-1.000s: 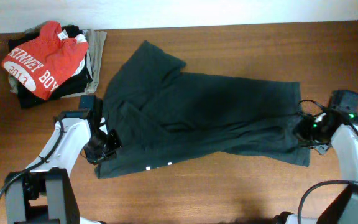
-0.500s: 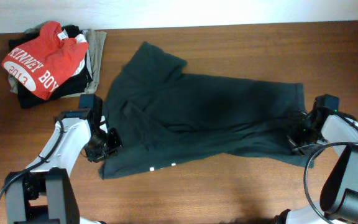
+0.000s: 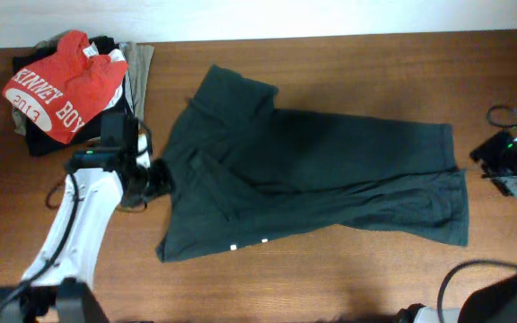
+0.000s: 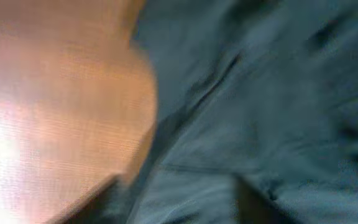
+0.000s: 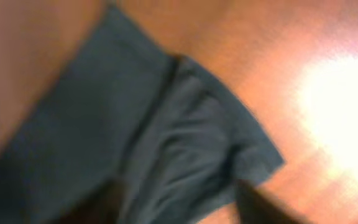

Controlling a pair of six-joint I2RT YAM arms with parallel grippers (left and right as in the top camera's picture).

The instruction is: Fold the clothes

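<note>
Dark-greenish soft-cloth short-sleeved T-shirt (image 3: 312,179) lies across the middle of the brown wooden table (image 3: 348,269), flatter and stretched further right than a second ago. Both grippers have let go. The left gripper (image 3: 155,177) sits at its left edge and the right gripper (image 3: 499,166) is clear of the right hem, jaws seemingly wide and empty. Spreading isn't done; a long fold still runs across the shirt.

A: Where is there room to pass?
B: Bare table (image 3: 330,278) runs along the front edge, and there's a strip behind the shirt (image 3: 312,170) on the right.
A: What's in the way?
B: The shirt covers the middle. The pile (image 3: 70,85) fills the back left corner, and the left gripper (image 3: 149,178) sits in the narrow gap between them. The right gripper (image 3: 503,166) stands off the hem, over bare wood.
</note>
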